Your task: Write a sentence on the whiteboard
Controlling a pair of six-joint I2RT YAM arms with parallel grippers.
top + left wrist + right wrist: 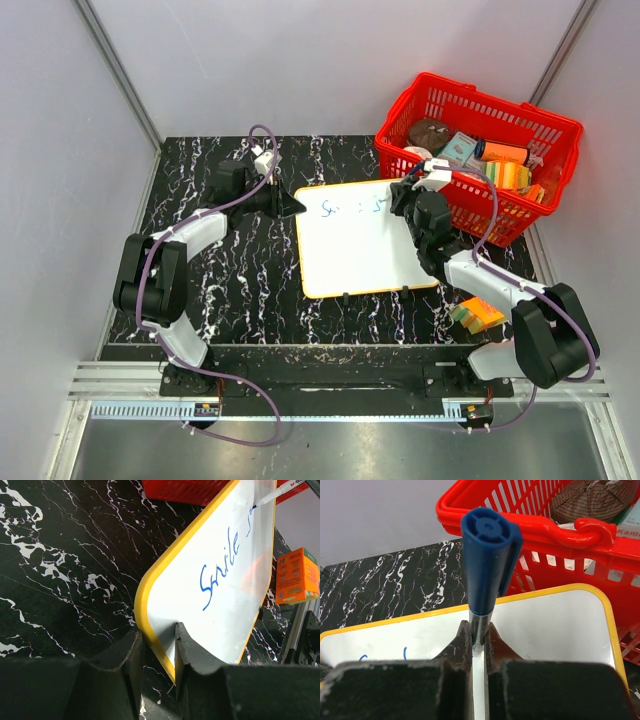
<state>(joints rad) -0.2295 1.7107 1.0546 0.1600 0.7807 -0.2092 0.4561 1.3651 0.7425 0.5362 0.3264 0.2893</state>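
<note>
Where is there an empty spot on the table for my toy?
Bare table lies between the left arm and the whiteboard, and along the board's near edge. The right side is crowded: red basket, right arm, orange box.

the top view is bright and evenly lit from above, with only soft, short shadows on the dark marbled table [250, 290]. the whiteboard [365, 245] looks nearly washed out there, its blue writing [352, 207] too small to read. in the left wrist view the board carries a faint reddish sheen, and the left gripper [159, 632] is dark and blurred at the bottom edge. in the right wrist view the marker [487, 550] cap looms large and slightly soft; the red basket [545, 535] behind is sharper.
</note>
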